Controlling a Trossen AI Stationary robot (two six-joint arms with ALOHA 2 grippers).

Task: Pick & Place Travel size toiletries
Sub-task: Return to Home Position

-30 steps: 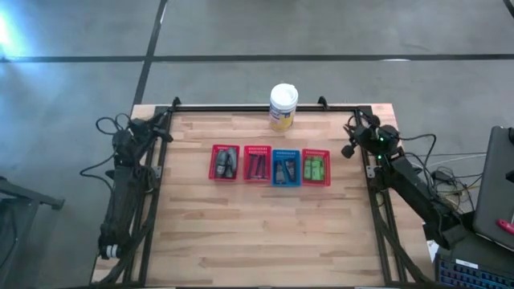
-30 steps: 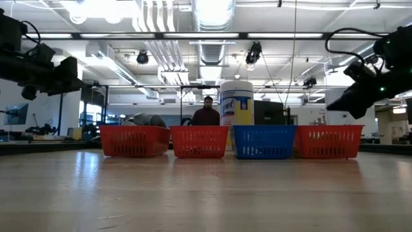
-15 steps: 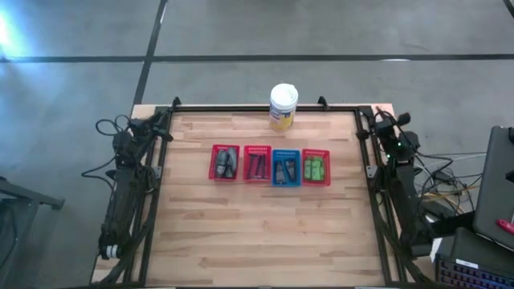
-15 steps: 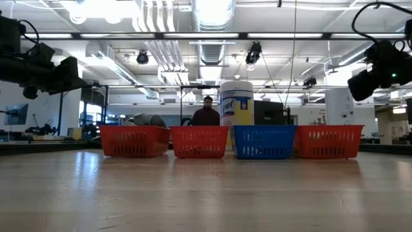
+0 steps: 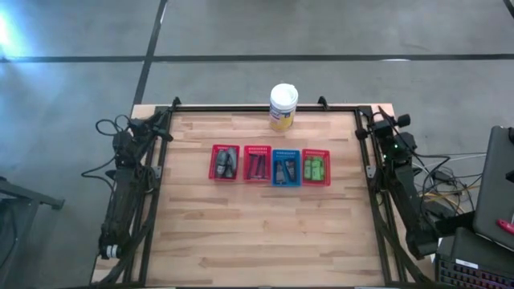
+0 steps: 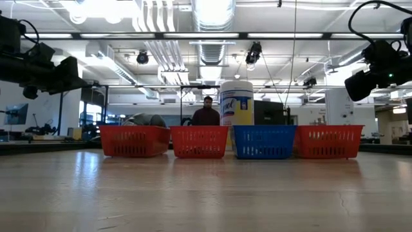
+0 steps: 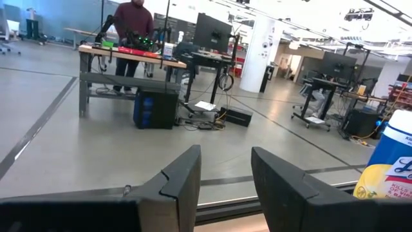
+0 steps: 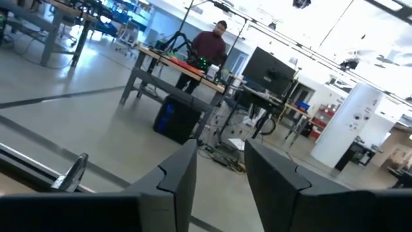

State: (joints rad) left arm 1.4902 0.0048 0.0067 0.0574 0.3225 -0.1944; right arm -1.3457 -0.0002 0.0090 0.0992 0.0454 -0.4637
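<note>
Seemingly the sorting is finished: the toiletries (image 5: pixel 314 168) lie in the baskets (image 5: pixel 257 147), midway between both tools and well apart from each (none looks loose on the surface (image 5: pixel 265 233)). The left tool (image 7: pixel 225 161) and right tool (image 8: pixel 219 154) gape empty.

Floor: grey concrete (image 5: pixel 241 32) all round the surface (image 5: pixel 257 233), crossed by dark lines.
Ceiling: silver ducts (image 6: pixel 212 14) and bright lights (image 6: pixel 96 8) above the surface.
Furniture: workbench (image 7: pixel 154 60) beyond the surface's far edge, a dark monitor (image 7: pixel 212 32) near it, a person (image 8: pixel 209 46) standing there.
Column: white (image 8: pixel 357 122), farther beyond the surface.
</note>
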